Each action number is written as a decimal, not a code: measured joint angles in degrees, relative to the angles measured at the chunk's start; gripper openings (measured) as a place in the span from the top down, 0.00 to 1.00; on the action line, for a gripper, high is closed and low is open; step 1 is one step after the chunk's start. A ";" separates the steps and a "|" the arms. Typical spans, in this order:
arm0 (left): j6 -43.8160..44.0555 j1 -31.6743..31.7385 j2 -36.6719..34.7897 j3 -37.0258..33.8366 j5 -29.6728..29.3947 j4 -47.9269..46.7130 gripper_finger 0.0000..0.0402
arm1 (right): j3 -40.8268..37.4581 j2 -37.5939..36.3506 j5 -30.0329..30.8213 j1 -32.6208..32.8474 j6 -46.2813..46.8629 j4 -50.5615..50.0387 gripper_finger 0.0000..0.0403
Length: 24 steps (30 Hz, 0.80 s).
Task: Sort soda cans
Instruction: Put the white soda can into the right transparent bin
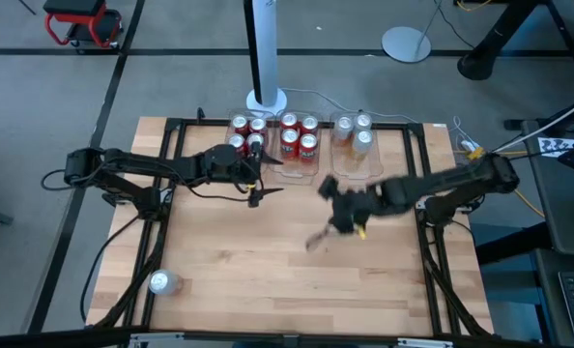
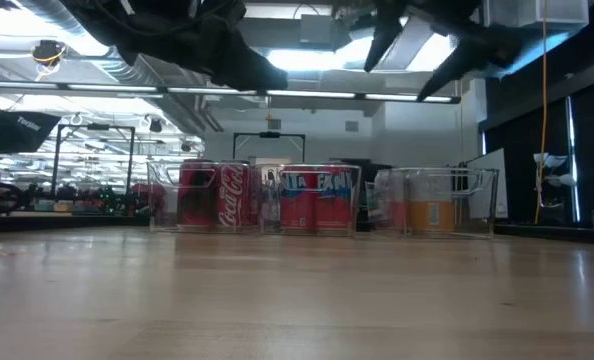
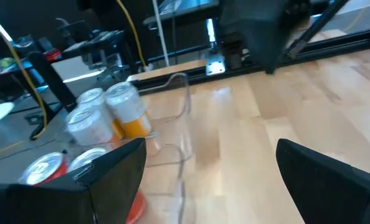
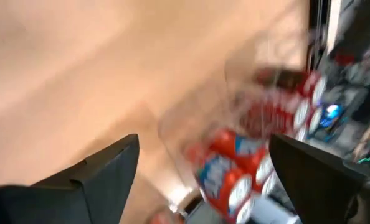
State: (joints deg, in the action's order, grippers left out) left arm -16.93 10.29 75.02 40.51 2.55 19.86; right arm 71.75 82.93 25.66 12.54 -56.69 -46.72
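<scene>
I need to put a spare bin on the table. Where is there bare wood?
The front half is bare between the side rails, apart from one stray can at the front left corner. The back edge is crowded: three bins of cans, with both arms in front of them.

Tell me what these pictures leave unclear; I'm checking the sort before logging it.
- Lone can at the table's near left corner, high view: too small to tell its kind.
- Left bin, high view: the left gripper covers part of it, but the count of red cans is clear.
- Right wrist view: motion blur smears the red-and-blue cans; labels unreadable.
- Low view: bin walls blur the pale orange cans; both arms are cut off by the top edge.
</scene>
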 joint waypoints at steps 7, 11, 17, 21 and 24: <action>1.82 -4.87 0.00 0.00 -1.10 0.07 0.14 | -13.87 0.58 9.36 11.41 4.72 16.98 0.12; 7.77 -9.03 0.00 0.18 -8.99 -4.07 0.14 | -25.10 0.60 12.48 15.31 5.20 31.55 0.12; 19.11 -14.76 0.00 9.23 -16.19 -28.11 0.14 | -38.34 0.60 12.85 16.50 4.04 55.81 0.12; 27.44 -19.21 0.02 17.57 -16.48 -46.59 0.14 | -44.21 0.60 12.75 16.32 1.75 66.41 0.12; 36.17 -21.98 -0.02 23.18 -16.46 -60.46 0.14 | -47.40 0.60 14.79 16.32 0.92 70.41 0.12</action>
State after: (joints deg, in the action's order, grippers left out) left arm 19.25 -11.69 75.00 63.69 -13.92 -40.60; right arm 24.35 83.53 40.46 28.86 -55.77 23.69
